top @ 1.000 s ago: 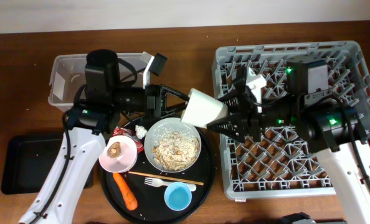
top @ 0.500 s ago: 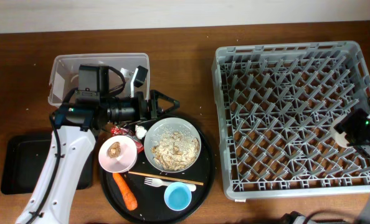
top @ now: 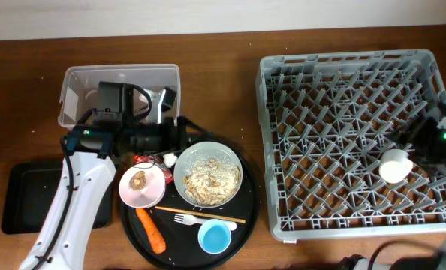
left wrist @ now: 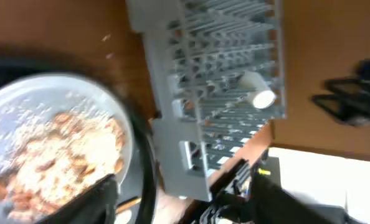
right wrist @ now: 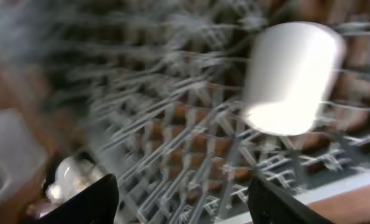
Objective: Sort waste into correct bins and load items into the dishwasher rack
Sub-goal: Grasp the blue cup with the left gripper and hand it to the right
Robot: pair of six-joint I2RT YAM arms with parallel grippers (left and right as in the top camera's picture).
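The white cup (top: 396,166) lies on its side in the grey dishwasher rack (top: 343,75), near its right edge; it also shows in the right wrist view (right wrist: 291,74). My right gripper (top: 417,142) is open and empty just beside it (right wrist: 179,199). My left gripper (top: 187,135) is open and empty (left wrist: 185,199) above the far rim of the white bowl (top: 208,175), which holds rice-like leftovers. The small plate (top: 141,184) carries a brown lump. The red wrapper (top: 143,158) and tissue (top: 169,158) lie beside it.
The round black tray (top: 247,202) also holds the carrot (top: 152,230), fork (top: 189,220), chopsticks (top: 208,215) and light blue cup (top: 215,238). The clear tub (top: 76,82) stands behind my left arm. The black rectangular tray (top: 20,195) lies at the left.
Both grippers met over the tray with the white cup. The right arm swung to the rack's right side; the cup now lies there, released. The left arm drew back left.
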